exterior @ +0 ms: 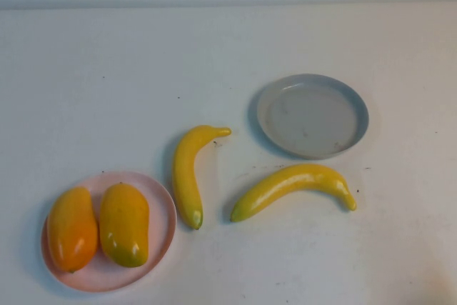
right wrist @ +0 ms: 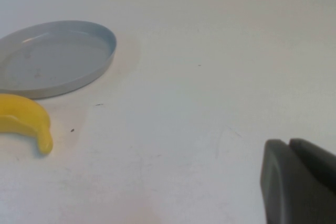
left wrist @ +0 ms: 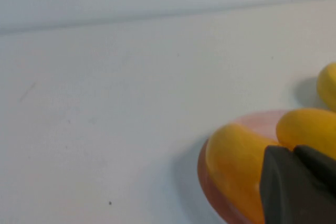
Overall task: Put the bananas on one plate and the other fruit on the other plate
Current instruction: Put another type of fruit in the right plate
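Note:
Two bananas lie on the white table: one [exterior: 187, 173] just right of the pink plate, the other [exterior: 296, 185] in front of the grey plate [exterior: 312, 116], which holds nothing. The orange-tinted fruit [exterior: 71, 228] and the yellow fruit with a greenish end [exterior: 124, 223] lie side by side on the pink plate [exterior: 161, 205] at the front left. Neither arm shows in the high view. My left gripper [left wrist: 291, 150] is shut and empty, close by the orange fruit [left wrist: 233, 166]. My right gripper [right wrist: 289, 142] is shut and empty over bare table, away from the grey plate [right wrist: 52, 59] and a banana's end [right wrist: 23, 119].
The white table [exterior: 107, 69] runs back to a pale wall. Bare table lies to the left, behind and to the right of the plates.

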